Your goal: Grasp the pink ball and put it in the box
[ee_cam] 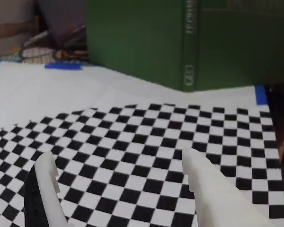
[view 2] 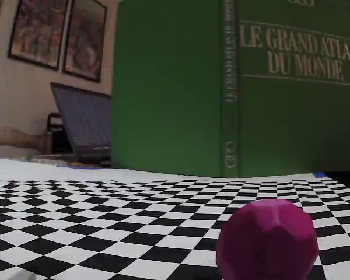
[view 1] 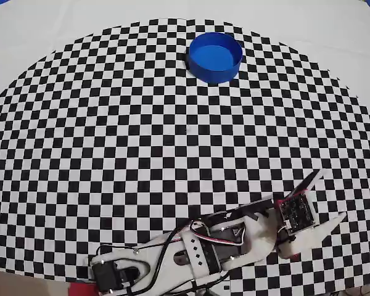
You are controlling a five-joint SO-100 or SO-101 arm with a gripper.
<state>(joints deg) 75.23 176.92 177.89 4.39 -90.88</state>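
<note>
Pink ball (view 2: pixel 267 239) lies unheld | hand (ee_cam: pixel 120 177) open, empty, pointed elsewhere | box (view 1: pixel 214 57) far | risk: closing on nothing.

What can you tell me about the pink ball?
The pink ball shows clearly only in the fixed view, close to the camera at the lower right. It is deep magenta-pink with a dull, matte surface that looks slightly faceted rather than perfectly smooth. It sits on the checkered cloth, with a big green book standing behind it. Nothing else touches it. The wrist view does not show it. A bit of pink-red at the overhead view's bottom edge, by the arm's base, might be it, but I cannot tell.
</note>
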